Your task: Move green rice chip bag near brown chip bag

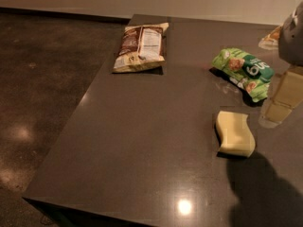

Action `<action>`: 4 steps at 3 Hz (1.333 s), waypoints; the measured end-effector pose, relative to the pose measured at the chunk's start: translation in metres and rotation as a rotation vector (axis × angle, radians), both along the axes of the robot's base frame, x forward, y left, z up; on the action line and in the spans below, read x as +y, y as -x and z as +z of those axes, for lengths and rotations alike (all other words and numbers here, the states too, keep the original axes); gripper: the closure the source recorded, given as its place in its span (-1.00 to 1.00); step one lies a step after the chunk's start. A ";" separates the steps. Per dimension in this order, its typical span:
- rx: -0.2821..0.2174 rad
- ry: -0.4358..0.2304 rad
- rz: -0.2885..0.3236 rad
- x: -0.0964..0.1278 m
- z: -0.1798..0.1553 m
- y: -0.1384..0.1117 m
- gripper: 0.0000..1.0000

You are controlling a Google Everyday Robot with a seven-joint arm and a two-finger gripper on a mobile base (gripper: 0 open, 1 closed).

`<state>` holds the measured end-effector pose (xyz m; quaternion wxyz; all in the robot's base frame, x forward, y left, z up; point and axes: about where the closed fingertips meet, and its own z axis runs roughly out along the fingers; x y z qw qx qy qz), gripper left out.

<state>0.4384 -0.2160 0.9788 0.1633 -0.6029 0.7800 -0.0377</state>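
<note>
The green rice chip bag [244, 72] lies on the dark table [142, 141] at the right, crinkly, with tan chip pictures and white lettering. The brown chip bag [139, 46] lies flat at the table's far left, its white label panel up, well apart from the green bag. My gripper [275, 113] hangs at the right edge of the view, pale below a grey wrist, just right of the green bag and well above the table. It holds nothing that I can see.
A pale yellow sponge [234, 134] lies in front of the green bag. The orange shape at the far right edge is my gripper's other finger. The table's left edge drops to a dark floor [42, 89]. A wall runs behind.
</note>
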 end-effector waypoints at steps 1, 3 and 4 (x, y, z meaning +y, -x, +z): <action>-0.006 0.005 -0.010 0.000 0.001 -0.003 -1.00; -0.004 -0.002 -0.086 -0.009 -0.004 -0.028 -1.00; 0.006 -0.019 -0.252 -0.033 -0.018 -0.077 -1.00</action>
